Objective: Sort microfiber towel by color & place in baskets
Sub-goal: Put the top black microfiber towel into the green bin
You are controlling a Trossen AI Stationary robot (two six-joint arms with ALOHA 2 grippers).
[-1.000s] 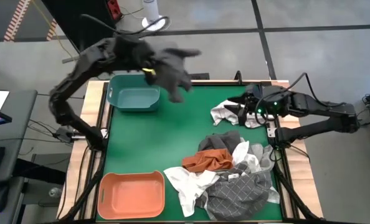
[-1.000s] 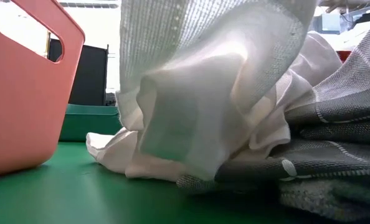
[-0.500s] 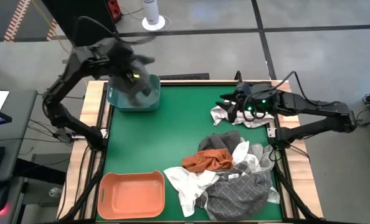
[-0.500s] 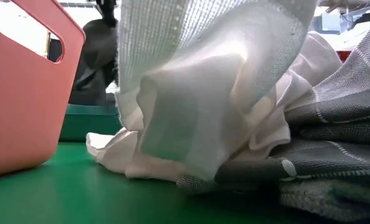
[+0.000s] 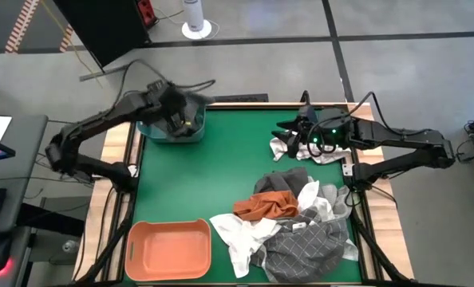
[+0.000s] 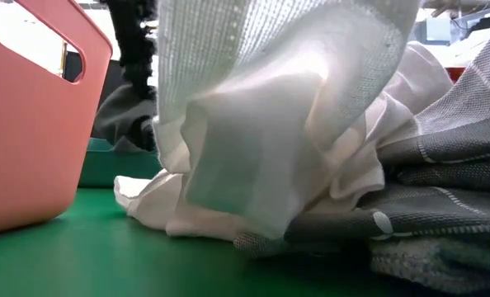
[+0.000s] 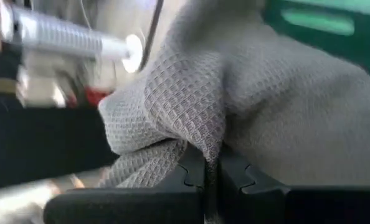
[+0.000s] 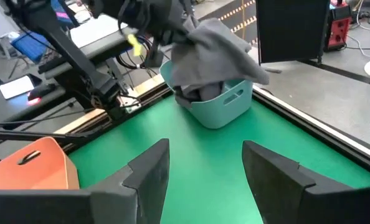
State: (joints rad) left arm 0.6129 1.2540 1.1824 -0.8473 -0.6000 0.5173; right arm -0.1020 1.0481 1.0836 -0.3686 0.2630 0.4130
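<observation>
High view: no brand, label or writing can be read on anything on the green bench (image 5: 221,183). The left gripper (image 5: 177,119) is over the teal basket (image 5: 171,130) at the bench's far left corner, its fingers (image 7: 191,171) pressed together on a fold of a dark grey towel (image 5: 191,105). Part of that towel drapes over the basket's far rim, and in the right wrist view part of it lies inside the tub. The basket sits close to the bench's far and left edges.

The right gripper (image 5: 289,139) is near the far right side of the bench, above a white towel (image 5: 289,147) that lies close to the right edge. Its fingers (image 8: 151,168) stand well apart and hold nothing.

The salmon basket (image 5: 169,249) sits at the near left corner, close to the left and near edges. The towel pile (image 5: 293,219) fills the near right part of the bench: a rust towel (image 5: 265,207) at its middle, a grid-lined grey towel (image 5: 305,243) toward the near edge, white ones among them. The pile reaches almost to the right edge and the near edge. Bare green surface runs from the teal basket across the middle of the bench, between the two baskets and between the pile and the left side.

Low view: the salmon basket's wall (image 6: 30,132) stands at the left, with a white towel (image 6: 270,124) filling most of the frame beside it.
</observation>
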